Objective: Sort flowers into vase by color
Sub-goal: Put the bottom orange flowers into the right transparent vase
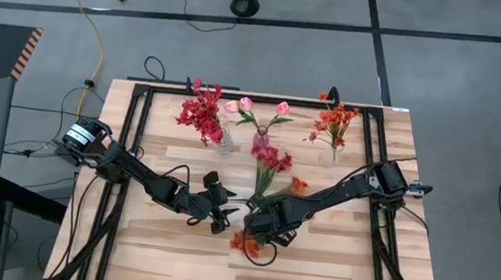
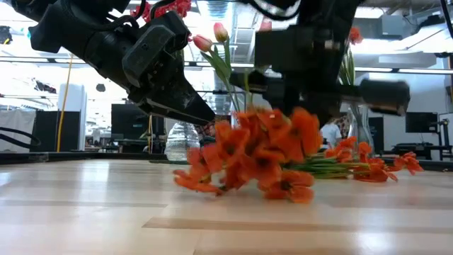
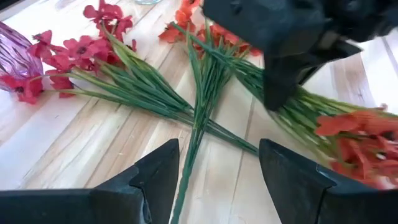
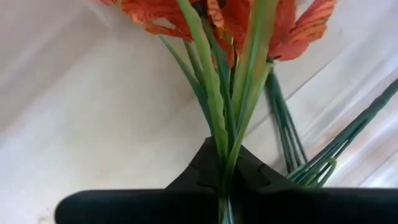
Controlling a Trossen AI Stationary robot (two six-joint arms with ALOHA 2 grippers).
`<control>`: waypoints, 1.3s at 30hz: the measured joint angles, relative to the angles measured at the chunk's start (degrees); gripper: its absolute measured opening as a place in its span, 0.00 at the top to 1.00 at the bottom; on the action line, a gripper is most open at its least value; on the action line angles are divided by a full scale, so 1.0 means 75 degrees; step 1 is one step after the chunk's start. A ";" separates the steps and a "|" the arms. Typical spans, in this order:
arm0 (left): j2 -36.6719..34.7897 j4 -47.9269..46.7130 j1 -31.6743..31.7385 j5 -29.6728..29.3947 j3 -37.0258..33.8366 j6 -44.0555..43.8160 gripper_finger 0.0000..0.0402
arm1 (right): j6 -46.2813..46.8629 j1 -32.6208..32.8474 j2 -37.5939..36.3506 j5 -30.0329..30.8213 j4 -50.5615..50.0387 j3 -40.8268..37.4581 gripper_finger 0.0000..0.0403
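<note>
Nearest the low camera: orange sprig (image 2: pixel 262 159) held just above the table (image 2: pixel 85 212), blossoms toward the lens. Right gripper (image 4: pixel 225 180) clamped together on its green stems, at table centre-front. Left gripper (image 3: pixel 217 171) hovers just beside, fingers apart, holding nothing.

Risk: loose stems cross here; the red sprig (image 3: pixel 81 53) may snag and drag on lifting. Thin stems could also slip from the pinch.

Right wrist view shows stems between the fingers; the high view hides that, but alone shows three vases (image 1: pixel 260 139) at the back.
</note>
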 joint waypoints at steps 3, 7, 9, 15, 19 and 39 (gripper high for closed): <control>0.0000 0.0000 -0.0003 0.0016 0.0000 0.0000 0.48 | 0.0329 0.0099 0.0000 -0.0123 -0.0187 0.0266 0.89; 0.0000 0.0006 -0.0006 0.0214 -0.0001 0.0001 0.48 | 0.0925 0.0195 -0.0008 -0.0167 -0.0840 0.0736 0.86; 0.0000 0.0006 -0.0006 0.0217 0.0000 0.0000 0.48 | 0.1167 0.0228 -0.0107 -0.0189 -0.1208 0.0878 0.87; 0.0000 0.0005 -0.0006 0.0208 0.0000 0.0001 0.48 | 0.1842 0.0245 -0.0985 -0.0343 -0.1346 0.0878 0.90; 0.0000 0.0009 -0.0006 0.0205 0.0000 0.0001 0.48 | 0.2263 0.0189 -0.1754 -0.0336 -0.1306 0.0877 0.90; 0.0000 0.0042 -0.0006 0.0181 0.0000 0.0001 0.48 | 0.5748 0.1315 -0.6366 0.3946 0.0204 -0.1968 0.90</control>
